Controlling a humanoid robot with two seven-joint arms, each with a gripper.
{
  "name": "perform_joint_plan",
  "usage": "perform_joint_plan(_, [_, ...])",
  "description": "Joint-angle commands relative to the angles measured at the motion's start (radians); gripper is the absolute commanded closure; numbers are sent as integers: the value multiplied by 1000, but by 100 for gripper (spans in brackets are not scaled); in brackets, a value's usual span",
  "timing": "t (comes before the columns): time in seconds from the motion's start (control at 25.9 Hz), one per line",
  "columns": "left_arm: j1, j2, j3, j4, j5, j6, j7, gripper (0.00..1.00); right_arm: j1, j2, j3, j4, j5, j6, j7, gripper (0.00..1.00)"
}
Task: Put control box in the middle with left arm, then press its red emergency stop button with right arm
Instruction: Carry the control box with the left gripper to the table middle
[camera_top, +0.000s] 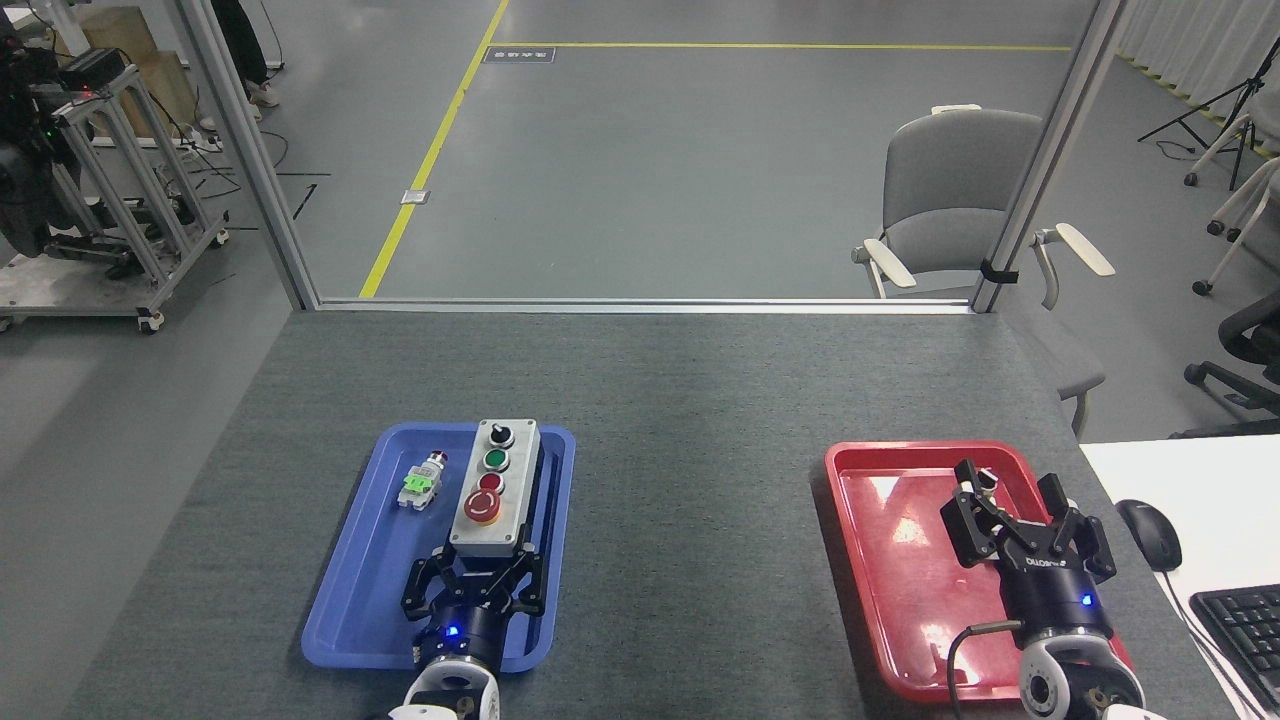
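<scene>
Two grippers are seen in the lower part of the frame. The left gripper (478, 580), at lower centre-left, is closed around the near end of the control box (494, 488), its fingers (527, 578) wrapped on either side of the dark base. The box is held over the blue tray (345, 585), with its far end reaching past the tray's upper rim; whether it is fully lifted clear cannot be told. The red emergency stop button (483, 506) sits nearest the gripper in the row of controls. A small switch part with a green clip (420, 482) lies in the tray just left of the box.

The right gripper (1020, 535), at lower right over the red tray (880, 560), is held with its fingers spread and nothing between them.

The box is judged rigid and fairly weighty, with smooth sides that could slip. Held at one end, it may droop at the far end; a firm hold across the short sides, clear of the buttons, is judged best. The middle (700, 520) of the table is bare.
</scene>
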Motion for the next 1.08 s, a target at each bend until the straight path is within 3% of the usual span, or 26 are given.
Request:
perform_joint_plan(0.0, [-9,-33,-27,-63,0,-5,15,100,0,-1,-2,0,-3,-1,9,0])
perform_joint_plan(0.12, [-21,-69,-64,-60,2,-14,17,100,1,-1,-2,0,-3,-1,10,0])
perform_joint_plan(0.27, [-44,-70,-211,-54,14,-3,17,100,1,-1,-2,0,-5,1,7,0])
perform_joint_plan(0.66, [-58,-70,-441,70,117,18,14,100,1,-1,-3,0,-3,55,16,0])
perform_joint_plan(0.81, [-72,-70,-463,144,120,20,12,100,1,-3,-3,3,-3,56,16,0])
perform_joint_plan(1.04, [-71,-69,-469,152,161,8,8,100,1,-4,-3,21,-3,56,15,0])
